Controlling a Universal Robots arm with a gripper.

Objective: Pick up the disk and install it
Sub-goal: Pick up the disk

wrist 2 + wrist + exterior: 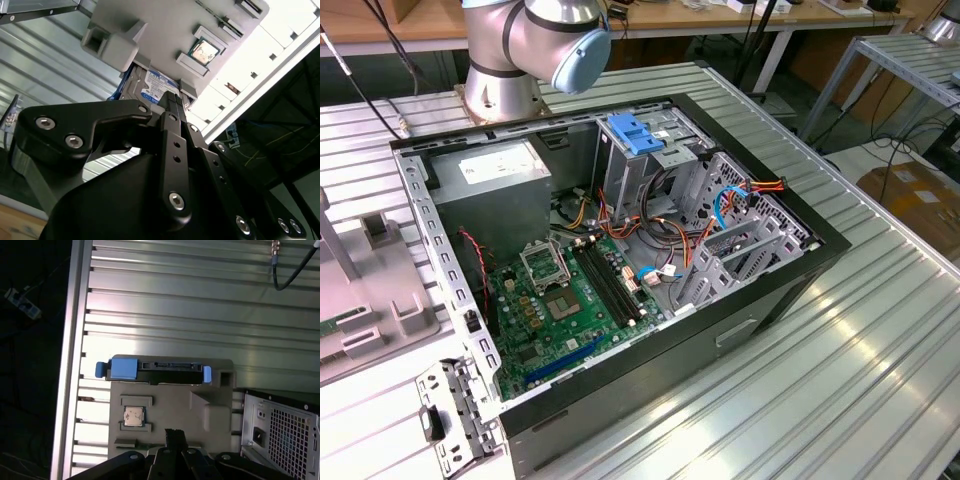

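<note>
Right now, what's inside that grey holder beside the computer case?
The disk, edge-on with blue rails, and a square chip in a recess. The holder covers little of the disk.
</note>
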